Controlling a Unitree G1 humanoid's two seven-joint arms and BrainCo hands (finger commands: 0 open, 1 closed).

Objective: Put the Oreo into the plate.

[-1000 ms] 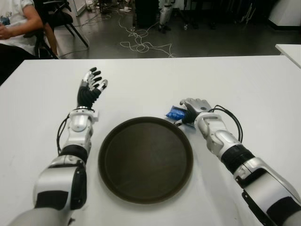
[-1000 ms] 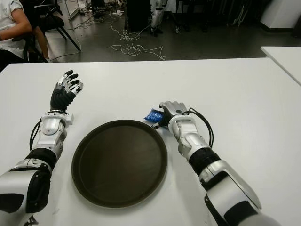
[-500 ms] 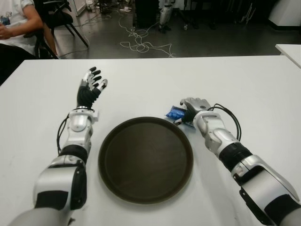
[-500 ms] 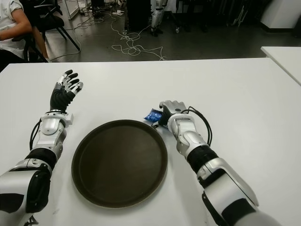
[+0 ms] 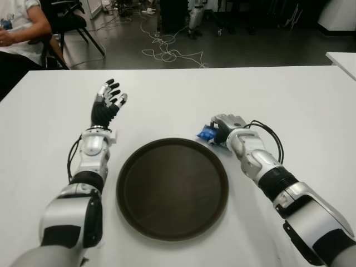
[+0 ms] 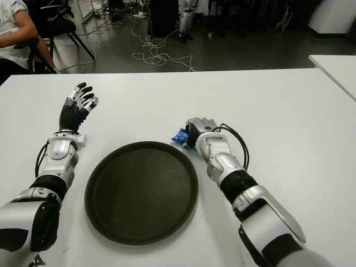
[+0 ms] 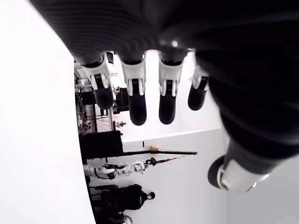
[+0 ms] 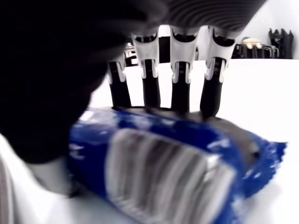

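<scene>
Nearest to the robot, centre of the white table (image 5: 289, 94): round dark plate (image 5: 172, 188), nothing in it. Both forearms flank it, L and R.

Just past the plate's far-right rim, the right hand (image 5: 225, 127) is down on the Oreo (image 6: 179, 136), a blue wrapped pack lying on the table right beside the rim, outside the plate. Right wrist view makes it clear: four fingers (image 8: 180, 91) curled over the top of the blue pack (image 8: 168, 163), tips pressing on the wrapper, thumb side dark and close on the near side. So the R hand is grasping the Oreo. Whether the pack is off the table or not, can't tell; in the eye views it looks down at table level. Black cable loops off the R wrist.

Over on the L side, the left hand (image 5: 108, 103) shows well beyond the plate's left rim, held up w/ fingers spread and pointing away, holding nothing. Left wrist view agrees: fingers (image 7: 137, 100) extended, relaxed, nothing between them and the thumb.

Farther back, the table's far edge, then dark floor w/ a tangle of white cables (image 5: 167, 53). Far left corner: a person (image 5: 22, 25) seated, white top, beside a black chair (image 5: 75, 19). Far right: the corner of a second white table (image 5: 344, 60).
</scene>
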